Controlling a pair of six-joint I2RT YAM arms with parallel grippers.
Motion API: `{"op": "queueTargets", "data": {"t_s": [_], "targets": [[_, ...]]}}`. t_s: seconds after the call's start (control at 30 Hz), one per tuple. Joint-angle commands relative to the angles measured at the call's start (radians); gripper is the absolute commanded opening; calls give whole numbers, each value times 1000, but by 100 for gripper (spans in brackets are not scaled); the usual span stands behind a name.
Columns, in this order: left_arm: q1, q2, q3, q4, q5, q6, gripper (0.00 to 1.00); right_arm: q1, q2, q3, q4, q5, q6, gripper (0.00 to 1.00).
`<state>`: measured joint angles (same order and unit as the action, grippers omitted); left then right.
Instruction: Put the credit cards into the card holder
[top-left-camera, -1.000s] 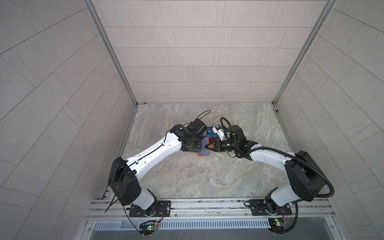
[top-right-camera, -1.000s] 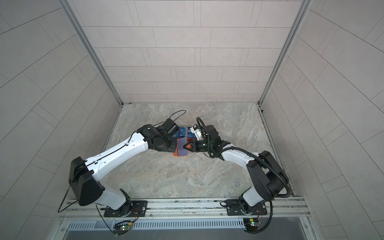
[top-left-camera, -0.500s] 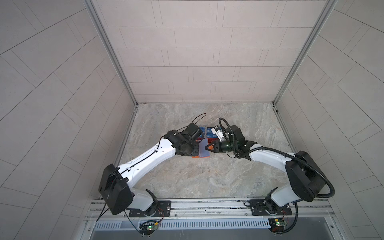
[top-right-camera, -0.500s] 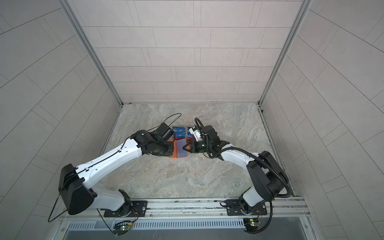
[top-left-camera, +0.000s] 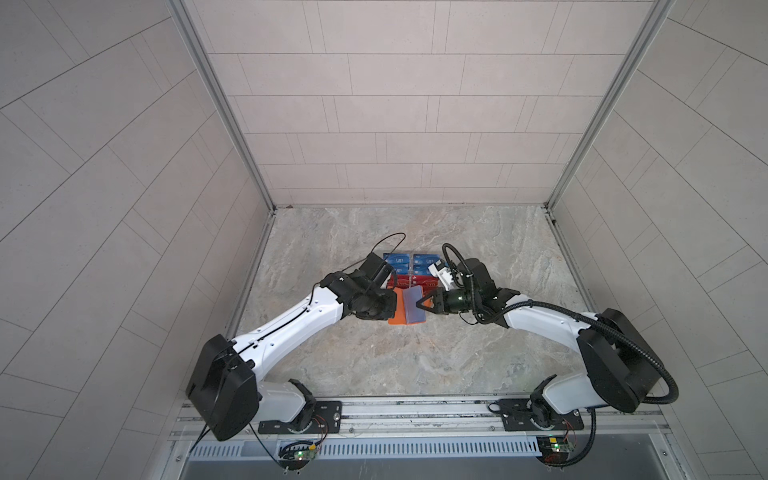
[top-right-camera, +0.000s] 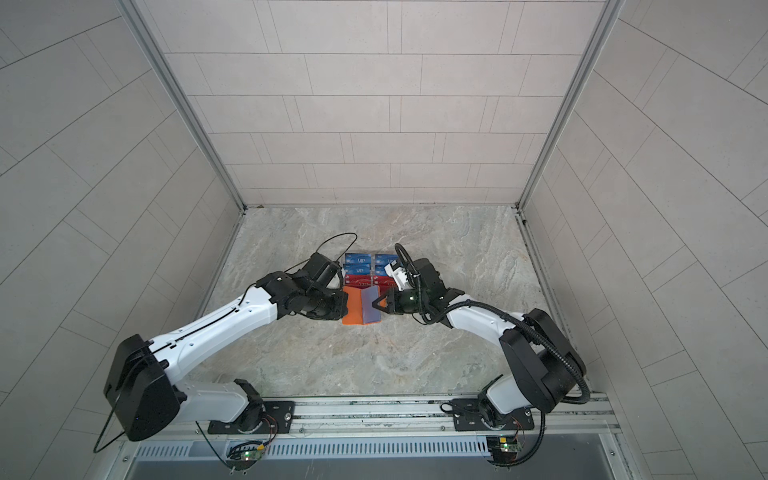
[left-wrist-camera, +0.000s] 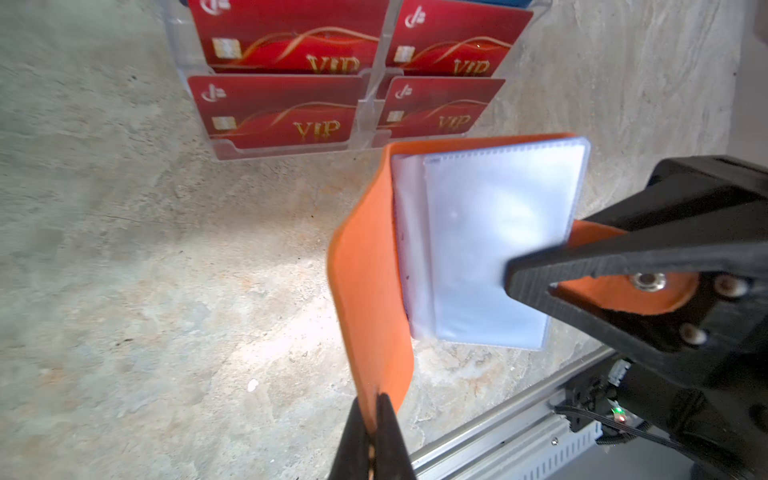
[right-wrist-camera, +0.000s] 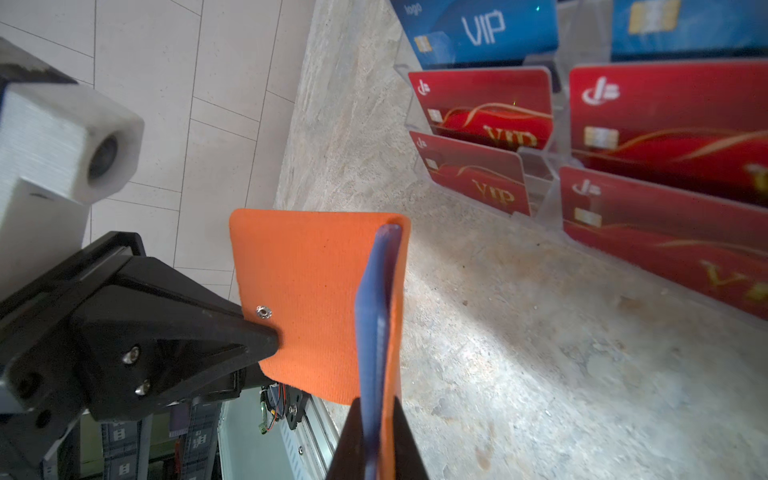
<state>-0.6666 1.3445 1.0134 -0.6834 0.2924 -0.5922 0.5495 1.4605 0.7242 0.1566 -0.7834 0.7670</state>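
The left claw (left-wrist-camera: 375, 409) has just clamped onto the holder's (top-left-camera: 398, 311) orange cover. The right claw (right-wrist-camera: 376, 409) pinches its sleeve side. The holder is spread open, ready for cards (left-wrist-camera: 286, 112) waiting in the rack (left-wrist-camera: 368, 104).

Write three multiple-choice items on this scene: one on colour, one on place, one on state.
1. The card holder's cover is: A black, B orange, C green.
2. The red cards stand: A in the clear rack, B inside the card holder, C out of view.
3. The card holder is: A snapped shut, B lying untouched, C held open by both grippers.
Key: B, orange shows in every view; A, the rack's tiers hold them; C, the left gripper and right gripper each pinch one side.
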Motion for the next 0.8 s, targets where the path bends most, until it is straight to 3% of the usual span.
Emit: {"op": "queueTargets", "data": {"t_s": [0.0, 0.03, 0.27, 0.4, 0.6, 0.77], "targets": [[27, -23, -42, 82, 116, 27, 0, -9, 1, -11, -40, -11, -22, 0], [30, -24, -55, 94, 133, 26, 0, -13, 7, -12, -64, -10, -36, 0], [32, 6, -96, 138, 209, 14, 0, -25, 9, -3, -189, 7, -89, 33], [32, 38, -126, 173, 249, -1, 0, -24, -61, -2, -325, 79, -165, 52], [31, 88, -182, 239, 303, -12, 0, -5, -170, -5, -369, 151, -154, 48], [32, 116, -185, 260, 375, 19, 0, 61, -161, 25, -363, 193, -147, 34]]}}
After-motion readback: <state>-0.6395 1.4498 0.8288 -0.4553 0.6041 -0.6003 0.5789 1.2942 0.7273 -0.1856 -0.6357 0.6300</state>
